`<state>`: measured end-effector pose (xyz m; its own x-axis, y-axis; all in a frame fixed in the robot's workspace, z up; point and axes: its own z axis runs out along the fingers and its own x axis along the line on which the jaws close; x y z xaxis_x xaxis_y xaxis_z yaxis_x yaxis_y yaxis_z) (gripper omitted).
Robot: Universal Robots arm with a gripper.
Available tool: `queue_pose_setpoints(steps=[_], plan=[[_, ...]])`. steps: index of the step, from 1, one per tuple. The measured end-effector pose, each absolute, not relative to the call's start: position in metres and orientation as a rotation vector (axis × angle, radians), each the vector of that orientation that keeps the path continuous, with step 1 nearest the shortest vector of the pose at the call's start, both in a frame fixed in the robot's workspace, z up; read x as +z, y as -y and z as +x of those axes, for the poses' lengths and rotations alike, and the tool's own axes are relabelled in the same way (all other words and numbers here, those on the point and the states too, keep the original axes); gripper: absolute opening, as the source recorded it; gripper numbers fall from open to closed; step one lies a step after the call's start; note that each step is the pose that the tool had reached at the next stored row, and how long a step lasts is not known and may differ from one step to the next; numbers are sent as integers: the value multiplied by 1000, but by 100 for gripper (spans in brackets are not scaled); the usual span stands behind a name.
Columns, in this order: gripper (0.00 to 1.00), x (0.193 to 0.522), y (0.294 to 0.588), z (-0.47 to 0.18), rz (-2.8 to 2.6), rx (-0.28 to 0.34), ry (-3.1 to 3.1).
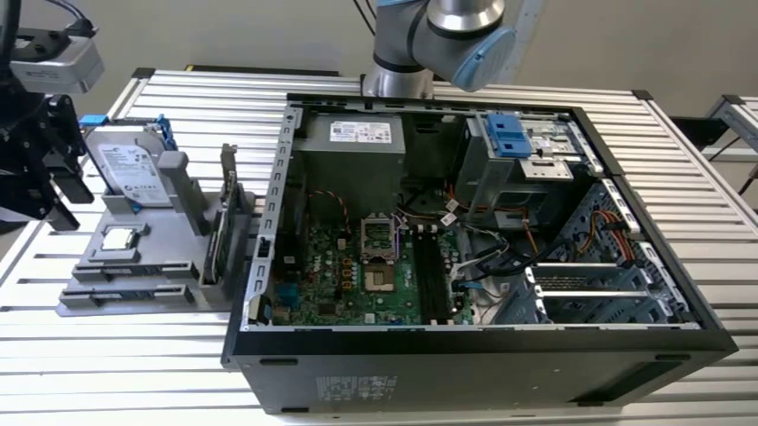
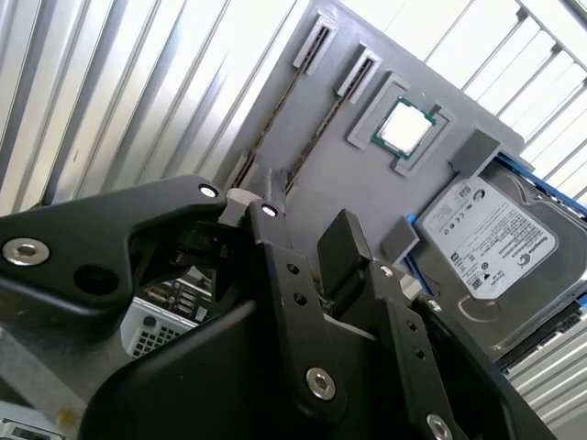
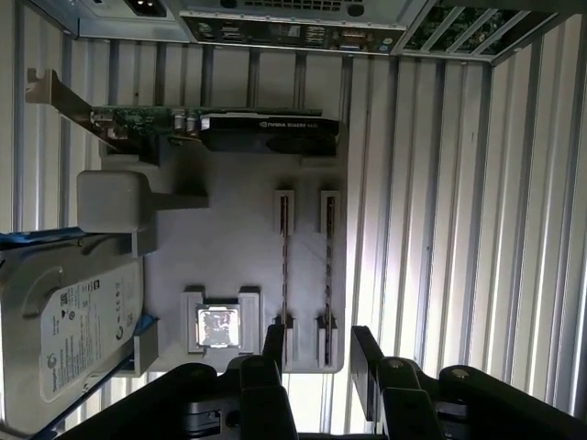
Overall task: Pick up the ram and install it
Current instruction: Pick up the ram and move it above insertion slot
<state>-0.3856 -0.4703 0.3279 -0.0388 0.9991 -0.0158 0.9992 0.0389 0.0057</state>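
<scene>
first wrist view: my black two-fingered pincer (image 3: 316,353) is released, its fingers apart with nothing between them. it hangs over one end of a grey plastic holder tray (image 3: 229,238). the ram (image 3: 327,261), a long thin dark circuit-board stick, stands on edge in its slot there, untouched. a second like stick (image 3: 283,261) stands parallel just beside it. a small square silver processor chip (image 3: 219,326) sits near, and a silver hard drive (image 3: 64,321) lies further out. in the exterior view an open black computer case (image 1: 474,266) stands beside the tray.
</scene>
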Motion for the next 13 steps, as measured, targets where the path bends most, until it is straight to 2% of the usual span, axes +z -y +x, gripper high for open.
queue_pose_setpoints(steps=[13], plan=[[100,322,470,-386,2153,-10,-2267]])
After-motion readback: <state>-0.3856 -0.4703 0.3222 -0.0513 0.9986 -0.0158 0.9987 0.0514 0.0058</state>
